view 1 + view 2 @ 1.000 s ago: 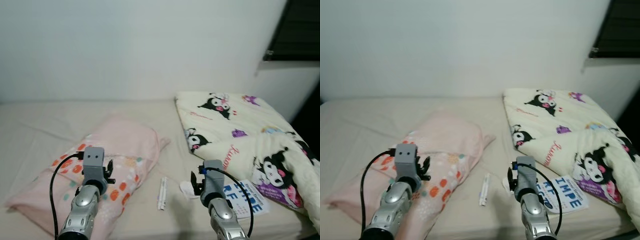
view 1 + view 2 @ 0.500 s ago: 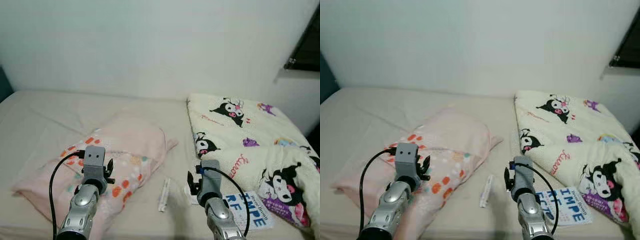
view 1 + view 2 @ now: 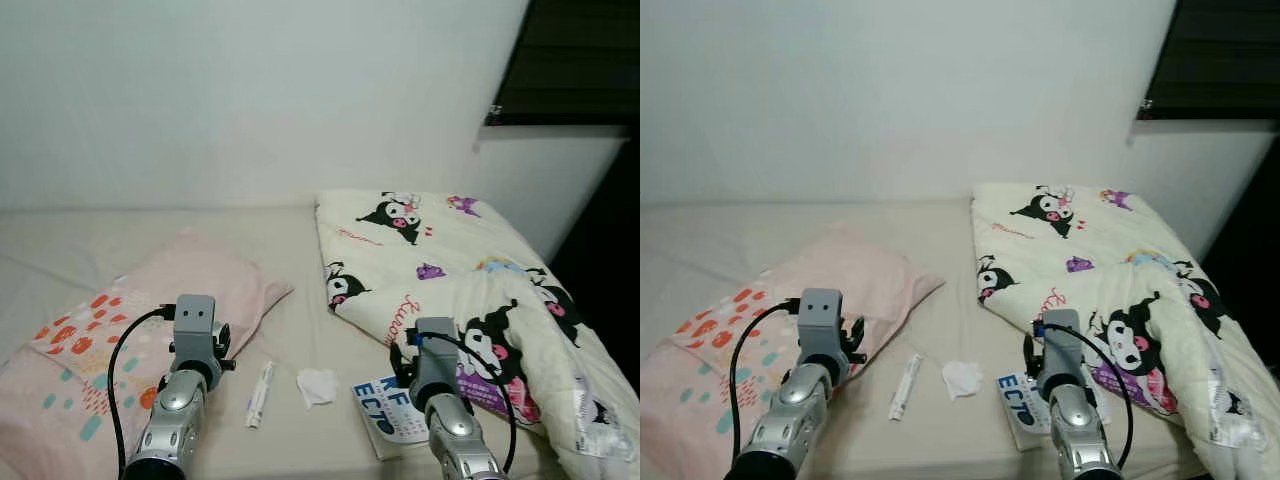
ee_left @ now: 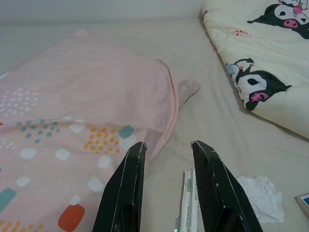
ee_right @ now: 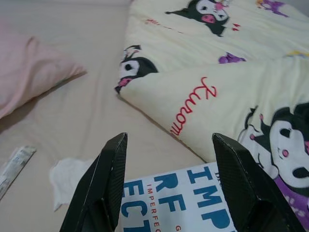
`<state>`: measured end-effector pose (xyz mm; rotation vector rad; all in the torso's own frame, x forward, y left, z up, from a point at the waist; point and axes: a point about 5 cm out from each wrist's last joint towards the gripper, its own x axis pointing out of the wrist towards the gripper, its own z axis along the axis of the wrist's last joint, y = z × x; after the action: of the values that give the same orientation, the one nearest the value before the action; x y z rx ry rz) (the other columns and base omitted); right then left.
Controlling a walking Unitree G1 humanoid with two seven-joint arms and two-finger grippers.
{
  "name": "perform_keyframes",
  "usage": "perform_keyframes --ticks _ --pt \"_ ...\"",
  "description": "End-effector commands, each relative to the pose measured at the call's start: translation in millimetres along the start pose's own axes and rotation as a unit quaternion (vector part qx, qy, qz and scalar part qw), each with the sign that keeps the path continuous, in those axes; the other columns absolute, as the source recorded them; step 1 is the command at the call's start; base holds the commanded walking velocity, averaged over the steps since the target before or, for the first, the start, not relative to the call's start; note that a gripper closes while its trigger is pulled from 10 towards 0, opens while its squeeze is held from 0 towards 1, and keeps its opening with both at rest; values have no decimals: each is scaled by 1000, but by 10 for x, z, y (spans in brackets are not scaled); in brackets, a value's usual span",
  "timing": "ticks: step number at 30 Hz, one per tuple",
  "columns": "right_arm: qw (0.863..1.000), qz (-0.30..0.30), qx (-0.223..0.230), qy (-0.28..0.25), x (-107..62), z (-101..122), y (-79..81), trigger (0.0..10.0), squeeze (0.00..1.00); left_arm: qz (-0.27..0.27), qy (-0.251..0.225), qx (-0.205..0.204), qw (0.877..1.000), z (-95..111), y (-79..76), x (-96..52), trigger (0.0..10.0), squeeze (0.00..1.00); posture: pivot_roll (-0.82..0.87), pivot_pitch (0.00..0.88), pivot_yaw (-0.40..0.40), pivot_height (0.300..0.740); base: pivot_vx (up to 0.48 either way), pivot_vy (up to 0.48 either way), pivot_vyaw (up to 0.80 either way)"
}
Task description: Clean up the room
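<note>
Three loose items: tissue [image 3: 318,385], packet [image 3: 259,394], booklet [image 3: 398,410] — on bed [image 3: 940,330].
Left tool [image 4: 166,191]: open, over packet.
Right tool [image 5: 169,183]: open, above booklet.
Risk: thin tissue — fingers may snag the sheet.

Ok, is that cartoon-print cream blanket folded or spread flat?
Folded: the cartoon-print cream blanket shows a thick doubled edge, bunched up toward the bed's right side.

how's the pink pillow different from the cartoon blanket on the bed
The pillow is pink with scattered coloured dots; the blanket is cream, printed with black cartoon characters. The pillow lies flat on the robot's left; the blanket is folded over in thick layers on the right and covers more of the bed. Both are soft bedding resting on the same beige sheet.
</note>
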<state>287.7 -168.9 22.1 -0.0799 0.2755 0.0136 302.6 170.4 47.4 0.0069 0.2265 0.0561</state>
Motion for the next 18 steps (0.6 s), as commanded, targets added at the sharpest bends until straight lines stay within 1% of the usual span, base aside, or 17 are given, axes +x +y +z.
perform_keyframes --ticks 1,5,8,10,15,18 --pt "1000 7 0 2 2 5 32 10000 0 7 13 16 1000 -42 73 -5 10000 0 -1 12 -55 740 0 0 0" --pt "1000 4 5 2 -3 -5 35 10000 0 -5 17 20 1000 -49 41 -13 10000 0 6 14 -56 740 0 0 0" --pt "1000 2 9 6 -5 -25 42 10000 0 -11 9 7 1000 -33 20 -18 10000 0 11 9 -52 740 0 480 0" --pt "1000 1 10 8 -7 -35 45 10000 0 -23 1 2 1000 -2 -6 -29 10000 0 11 7 -50 740 0 0 0" --pt "1000 2 18 5 -12 -31 56 10000 0 -14 -1 13 1000 -4 21 -25 10000 0 12 2 -42 740 0 0 0" --pt "1000 -3 26 -2 -26 -34 50 10000 0 -7 5 -5 1000 -21 73 -34 10000 0 10 0 -39 740 0 0 0"
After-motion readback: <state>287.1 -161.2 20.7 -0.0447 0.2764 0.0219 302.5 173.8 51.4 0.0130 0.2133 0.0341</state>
